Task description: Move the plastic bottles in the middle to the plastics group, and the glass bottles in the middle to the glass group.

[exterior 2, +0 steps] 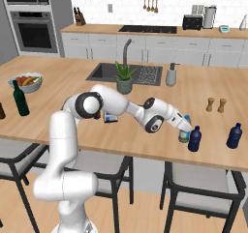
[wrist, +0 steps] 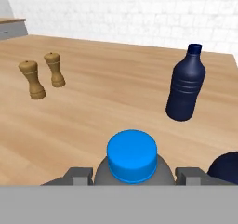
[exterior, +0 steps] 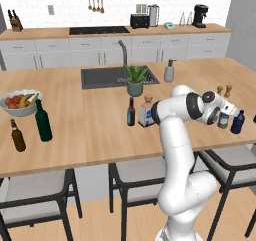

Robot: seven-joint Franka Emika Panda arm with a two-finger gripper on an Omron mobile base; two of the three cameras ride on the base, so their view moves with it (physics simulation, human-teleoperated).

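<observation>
While the gripper (exterior 2: 185,128) is clasping the water bottle (wrist: 132,160) at the counter's (exterior: 90,130) right near edge, 2 dark blue bottles (exterior 2: 194,138) are standing close; releasing carelessly risks tipping either, since one is nearly touching.

Matt, pale wood-grain counter (wrist: 116,83). Two turned wooden shakers (wrist: 42,75). Glossy, ribbed dark blue plastic bottle (wrist: 186,84). Smooth blue plastic cap (wrist: 132,154) on a clear water bottle (exterior: 223,120). Glossy white robot arm (exterior: 177,150).
</observation>
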